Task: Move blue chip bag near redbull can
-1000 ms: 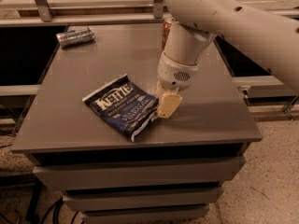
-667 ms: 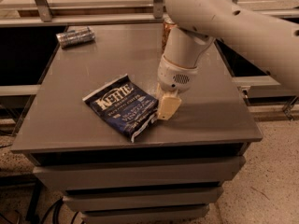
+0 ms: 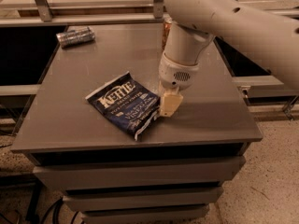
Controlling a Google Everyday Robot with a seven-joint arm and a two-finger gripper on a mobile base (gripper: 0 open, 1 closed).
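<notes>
The blue chip bag (image 3: 127,104) lies flat on the grey table (image 3: 84,78), in its front middle, with white "Kettle" lettering facing up. My gripper (image 3: 168,105) hangs from the white arm and points down at the table. It is right against the bag's right edge. The redbull can (image 3: 75,36) lies on its side at the table's far left corner, well away from the bag and the gripper.
An orange-gold can (image 3: 165,31) stands at the back of the table, mostly hidden behind my arm. The table drops off at the front and right edges. Metal rails and shelving run behind it.
</notes>
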